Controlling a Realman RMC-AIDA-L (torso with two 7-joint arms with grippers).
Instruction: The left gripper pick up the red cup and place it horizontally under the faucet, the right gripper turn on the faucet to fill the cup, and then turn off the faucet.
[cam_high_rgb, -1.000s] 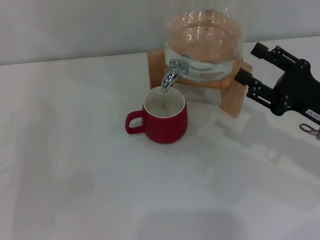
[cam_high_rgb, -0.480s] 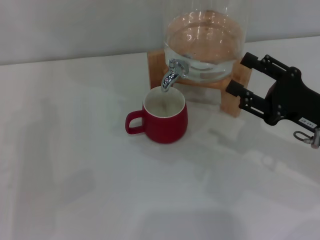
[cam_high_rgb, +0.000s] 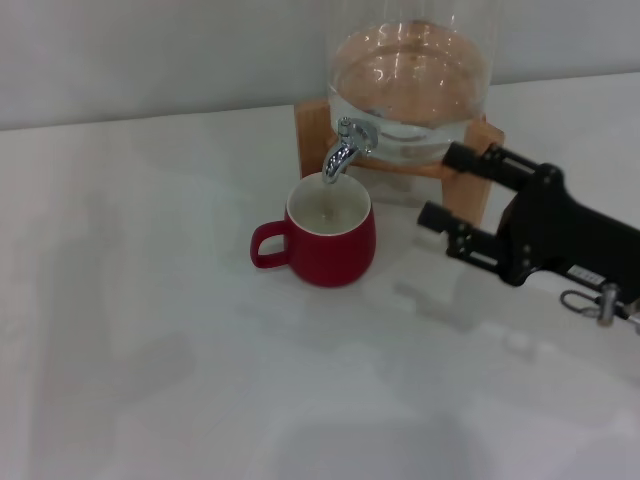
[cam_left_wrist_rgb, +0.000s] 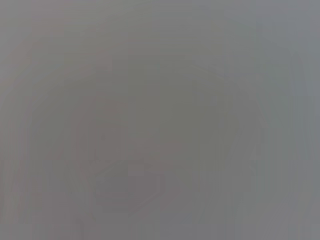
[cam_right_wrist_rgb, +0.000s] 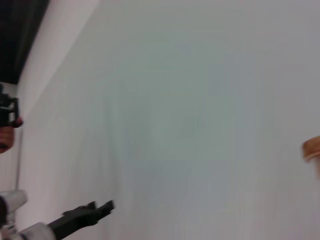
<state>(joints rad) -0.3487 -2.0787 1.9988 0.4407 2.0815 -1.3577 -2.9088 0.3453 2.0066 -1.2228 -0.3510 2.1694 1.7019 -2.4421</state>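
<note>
Your black perforated right gripper (cam_high_rgb: 443, 186), fingers spread, has slid nearer the chrome faucet (cam_high_rgb: 343, 147); glossy red cup (cam_high_rgb: 328, 234) seemingly waits beneath.

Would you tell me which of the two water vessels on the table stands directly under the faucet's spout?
The red cup: it sits below the faucet, whereas the glass jar rests behind on its wooden stand.

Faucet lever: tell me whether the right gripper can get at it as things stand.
Probably yes. The right gripper, fingers open, sits beside the jar's wooden stand, with the faucet to its left; the red cup sits lower, under the spout.
</note>
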